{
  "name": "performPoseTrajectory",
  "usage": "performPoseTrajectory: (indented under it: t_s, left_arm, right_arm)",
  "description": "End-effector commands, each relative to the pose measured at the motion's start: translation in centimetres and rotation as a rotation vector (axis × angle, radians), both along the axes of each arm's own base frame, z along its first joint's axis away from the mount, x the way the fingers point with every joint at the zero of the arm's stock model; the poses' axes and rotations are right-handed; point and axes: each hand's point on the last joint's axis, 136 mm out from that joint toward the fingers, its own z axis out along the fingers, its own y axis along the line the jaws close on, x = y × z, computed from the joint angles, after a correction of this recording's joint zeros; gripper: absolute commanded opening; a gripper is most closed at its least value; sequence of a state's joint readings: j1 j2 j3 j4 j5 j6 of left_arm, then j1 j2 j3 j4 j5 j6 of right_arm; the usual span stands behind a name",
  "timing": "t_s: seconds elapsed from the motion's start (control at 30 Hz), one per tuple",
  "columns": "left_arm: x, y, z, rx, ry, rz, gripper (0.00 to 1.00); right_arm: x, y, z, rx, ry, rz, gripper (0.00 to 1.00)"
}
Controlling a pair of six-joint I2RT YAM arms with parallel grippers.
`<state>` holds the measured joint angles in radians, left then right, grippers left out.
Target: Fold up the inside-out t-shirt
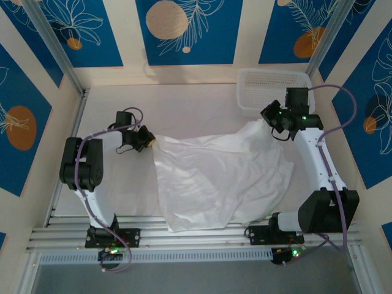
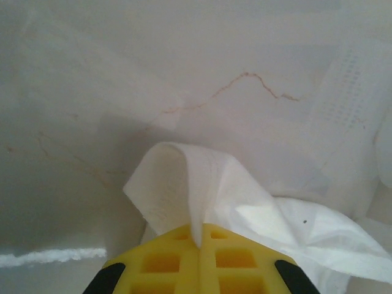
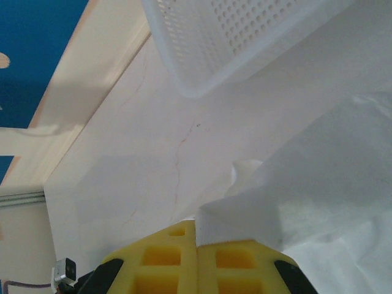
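while under t-shirt (image 1: 214,177), veined table (image 1: 184,104); blue walls (image 1: 220,49)

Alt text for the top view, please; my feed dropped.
A white t-shirt lies rumpled on the table, its far edge pinched at either end by the left gripper and the right gripper. A white mesh basket sits at the far right.

Lab test booth: aluminium frame (image 1: 54,48), blue patterned wall panels (image 1: 184,30).

yellow fingers (image 2: 165,264) pressed together, pinching white t-shirt (image 2: 184,184) fold; blurred mesh at right, probably basket (image 2: 346,92).
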<state>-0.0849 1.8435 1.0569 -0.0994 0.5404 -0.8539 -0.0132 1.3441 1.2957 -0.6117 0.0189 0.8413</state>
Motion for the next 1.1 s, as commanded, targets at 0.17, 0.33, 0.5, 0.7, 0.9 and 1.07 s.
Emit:
performPoseTrajectory:
  t_s: [0.17, 0.33, 0.5, 0.7, 0.9, 1.07]
  left_arm:
    - [0.2, 1.7, 39.0, -0.005, -0.69, -0.001, 0.0]
    - [-7.0, 2.7, 53.1, 0.024, -0.987, 0.024, 0.0]
    - [-13.5, 4.0, 56.0, 0.039, -1.109, 0.103, 0.0]
    - [-21.0, 6.0, 59.9, 0.118, -1.27, 0.203, 0.0]
    - [-25.2, 7.8, 61.8, 0.208, -1.35, 0.29, 0.0]
    - [-26.1, 9.5, 61.3, 0.291, -1.335, 0.372, 0.0]
  right_arm:
    - [-2.3, -0.4, 29.3, 0.074, -0.657, -0.049, 0.0]
    - [-8.4, -1.5, 41.2, 0.093, -1.004, -0.117, 0.0]
    - [-13.7, -3.0, 45.4, 0.068, -1.211, -0.201, 0.0]
    - [-18.3, -3.2, 48.4, 0.089, -1.352, -0.22, 0.0]
    - [-23.0, -3.5, 51.4, 0.071, -1.508, -0.24, 0.0]
    - [-23.8, -3.1, 52.4, 0.05, -1.551, -0.217, 0.0]
